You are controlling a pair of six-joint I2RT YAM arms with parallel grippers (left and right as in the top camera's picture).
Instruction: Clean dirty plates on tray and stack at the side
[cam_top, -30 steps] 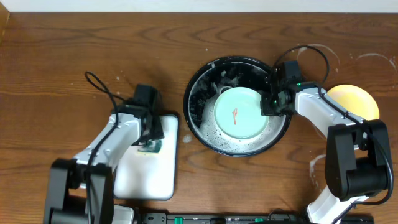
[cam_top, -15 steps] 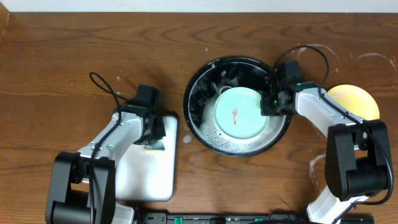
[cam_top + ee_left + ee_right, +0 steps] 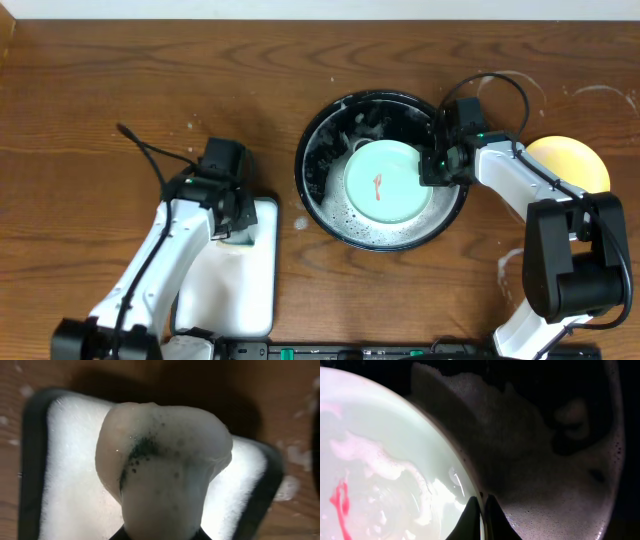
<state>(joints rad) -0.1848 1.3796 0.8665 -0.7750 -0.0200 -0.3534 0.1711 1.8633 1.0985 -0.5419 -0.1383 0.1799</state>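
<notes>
A mint-green plate (image 3: 385, 185) with a red smear (image 3: 379, 186) lies in the sudsy black tray (image 3: 310, 150). My right gripper (image 3: 432, 170) is shut on the plate's right rim. In the right wrist view the two fingers pinch that rim at the gripper (image 3: 481, 502), with the plate (image 3: 385, 460) to the left and foam to the right. A yellow plate (image 3: 572, 162) rests on the wood at the far right. My left gripper (image 3: 228, 220) is shut on a soapy whitish sponge (image 3: 165, 460), held above a foam-filled dark dish (image 3: 70, 485).
The dark dish (image 3: 235, 290) sits at the front left under the left arm. White soapy rings mark the wood at the back right (image 3: 590, 92) and front right (image 3: 510, 265). A suds spot (image 3: 299, 224) lies between the dish and the tray.
The left gripper has closed on the sponge, and its arm has lifted a little. The dark dish now lies slightly further front-left. The right arm and the plate are still.
</notes>
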